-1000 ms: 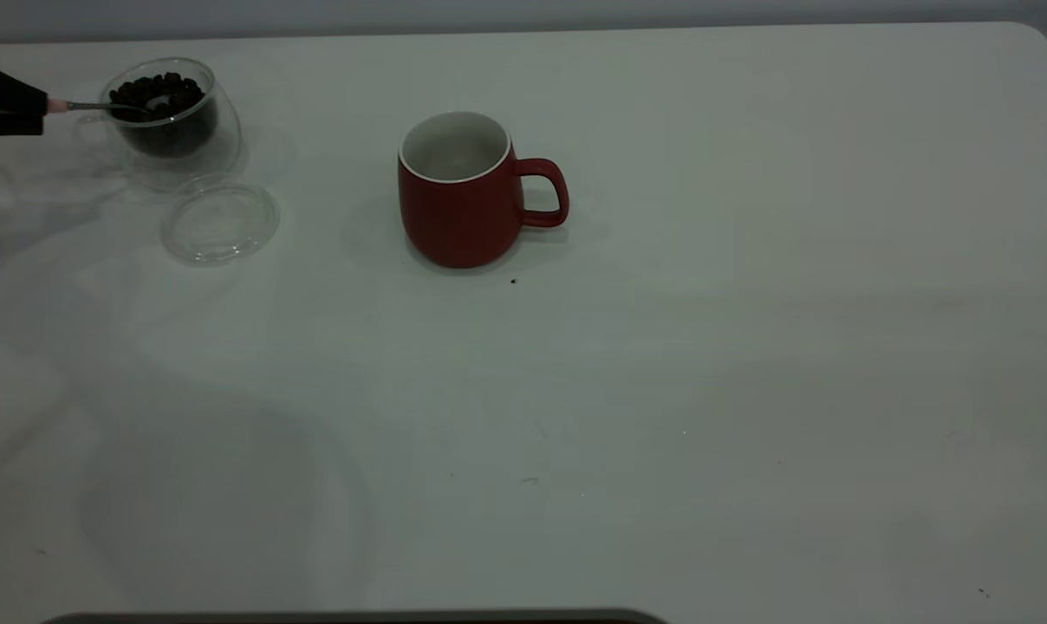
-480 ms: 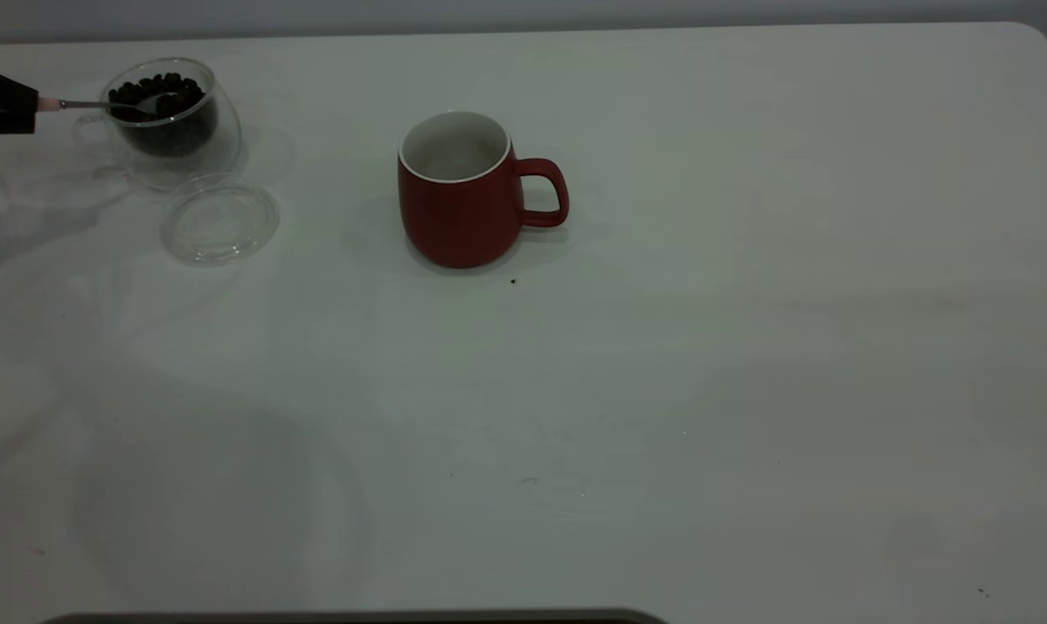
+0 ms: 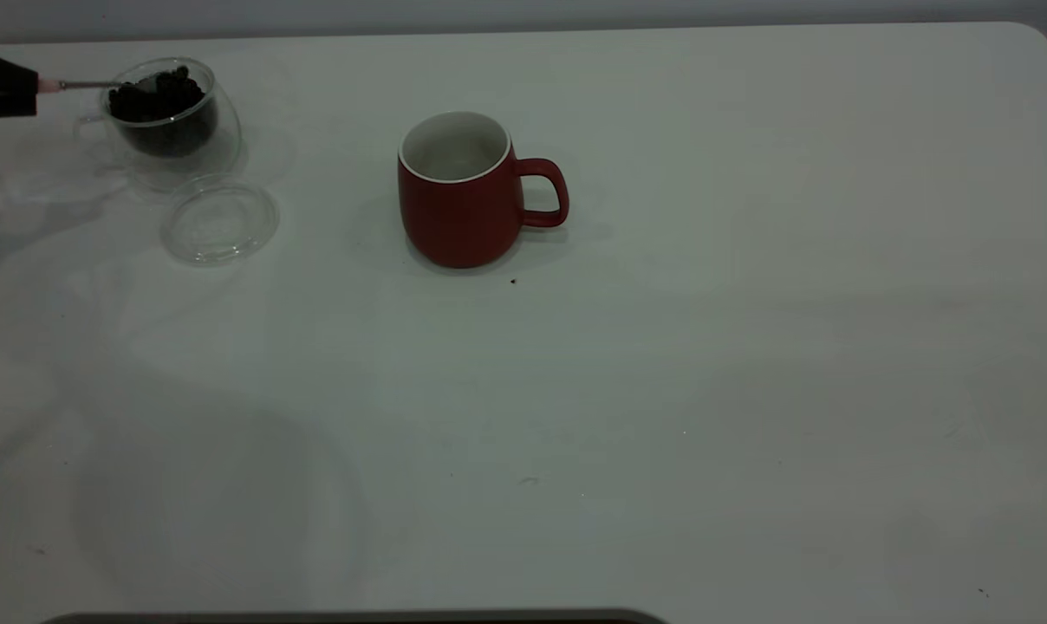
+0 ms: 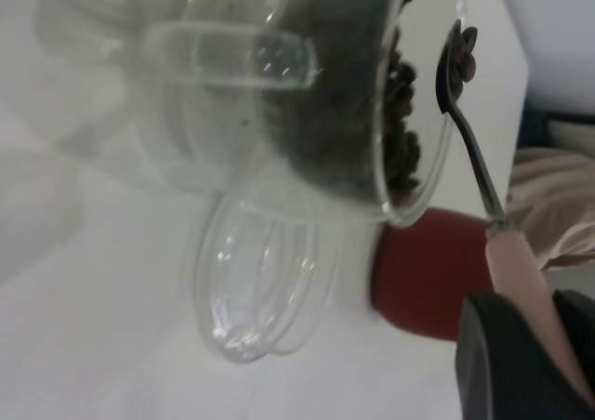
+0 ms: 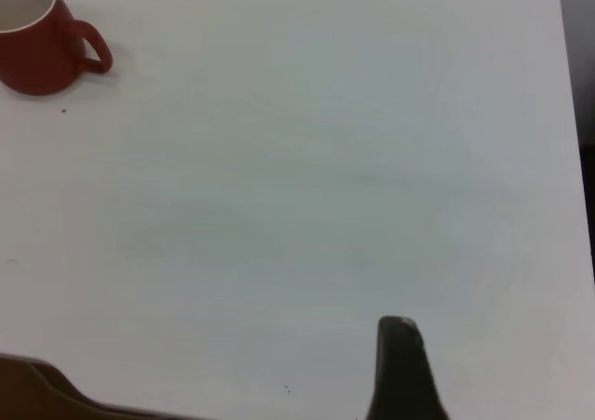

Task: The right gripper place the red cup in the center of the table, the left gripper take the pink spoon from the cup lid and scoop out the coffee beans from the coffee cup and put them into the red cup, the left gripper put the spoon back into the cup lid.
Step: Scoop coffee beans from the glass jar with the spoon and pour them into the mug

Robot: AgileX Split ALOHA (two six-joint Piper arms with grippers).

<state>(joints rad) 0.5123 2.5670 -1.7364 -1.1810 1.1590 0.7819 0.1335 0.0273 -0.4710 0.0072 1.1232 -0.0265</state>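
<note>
My left gripper (image 3: 8, 84) is at the far left edge, shut on the pink spoon (image 3: 86, 84). The spoon's metal bowl holds a few coffee beans (image 4: 460, 50) and is level with the rim of the clear glass coffee cup (image 3: 225, 139), over its far side. The cup holds a heap of dark beans (image 3: 155, 104). The clear cup lid (image 3: 220, 221) lies empty in front of the cup. The red cup (image 3: 458, 204) stands upright mid-table, handle to the right, and looks empty inside. My right gripper (image 5: 400, 364) shows only in its wrist view, above bare table, far from the red cup (image 5: 37, 39).
The white table (image 3: 705, 364) has a few tiny dark specks, one just in front of the red cup (image 3: 513, 281). A dark edge runs along the bottom of the exterior view (image 3: 359, 617).
The left gripper has lifted the spoon: its bowl rose from down among the beans to rim height, carrying a few beans. The cups and lid have not moved.
</note>
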